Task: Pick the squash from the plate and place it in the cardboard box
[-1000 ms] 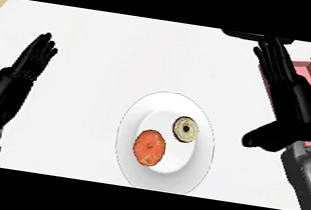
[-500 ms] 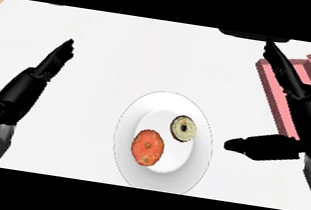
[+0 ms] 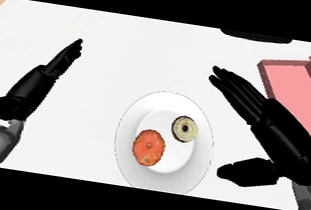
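Two open hands, right hand [image 3: 278, 130] just beside plate [image 3: 126, 161], squash [image 3: 184, 129] untouched

You have bare white tabletop [image 3: 123, 41] on every side of the round white plate [image 3: 129, 160]. The right robot hand [image 3: 275, 125], fingers straight, lies between the plate and the pink open box [image 3: 298, 93], close beside the plate's right rim. The left robot hand [image 3: 39, 79], fingers straight, sits well apart to the plate's left.
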Robot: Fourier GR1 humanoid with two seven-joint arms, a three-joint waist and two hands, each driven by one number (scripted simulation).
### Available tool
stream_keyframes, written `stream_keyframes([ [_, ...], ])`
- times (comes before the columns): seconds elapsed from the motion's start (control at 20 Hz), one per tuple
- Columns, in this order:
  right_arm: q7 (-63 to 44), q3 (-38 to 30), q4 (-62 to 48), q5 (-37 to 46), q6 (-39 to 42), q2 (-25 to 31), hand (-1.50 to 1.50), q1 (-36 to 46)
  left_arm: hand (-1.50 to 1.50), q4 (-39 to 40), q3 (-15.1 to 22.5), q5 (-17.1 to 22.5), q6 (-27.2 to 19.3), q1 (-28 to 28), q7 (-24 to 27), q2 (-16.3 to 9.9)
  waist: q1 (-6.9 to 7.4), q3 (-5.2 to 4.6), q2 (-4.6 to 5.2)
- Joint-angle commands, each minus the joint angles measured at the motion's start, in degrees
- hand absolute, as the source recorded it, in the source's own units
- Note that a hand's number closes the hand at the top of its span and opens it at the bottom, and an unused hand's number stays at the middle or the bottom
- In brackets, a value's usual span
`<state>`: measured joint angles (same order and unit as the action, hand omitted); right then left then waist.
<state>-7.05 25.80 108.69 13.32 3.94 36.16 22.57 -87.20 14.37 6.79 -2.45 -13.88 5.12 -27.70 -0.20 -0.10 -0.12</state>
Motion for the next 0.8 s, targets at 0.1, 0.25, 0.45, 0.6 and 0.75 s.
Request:
stream_keyframes([
  [0.1,-14.82,9.92,3.48,5.98,12.29,0.81,-1.5,8.67,0.0,3.06,0.88,-1.92,-0.26,-1.0,1.04,2.02,0.49,-0.14,0.07],
  [0.25,-24.54,14.14,5.89,5.7,17.29,-4.17,-1.5,11.75,0.0,1.9,-1.24,-0.16,2.19,-1.07,0.85,0.36,0.68,-0.06,-0.06],
  [0.45,-36.19,19.08,7.22,8.88,22.52,-9.77,-1.5,15.09,0.0,-2.04,-1.91,0.27,3.57,1.98,0.0,-1.08,0.84,-0.01,-0.24],
  [0.6,-42.93,21.02,4.78,8.48,26.12,-16.47,-1.5,16.42,0.0,-2.5,-0.58,-1.56,0.97,1.43,-1.76,2.62,0.57,0.03,-0.15],
  [0.75,-49.49,19.14,3.57,5.76,31.16,-20.66,-1.5,18.26,0.0,-4.45,-3.45,-0.65,2.97,-0.23,-4.9,-0.2,0.55,0.06,-0.16],
])
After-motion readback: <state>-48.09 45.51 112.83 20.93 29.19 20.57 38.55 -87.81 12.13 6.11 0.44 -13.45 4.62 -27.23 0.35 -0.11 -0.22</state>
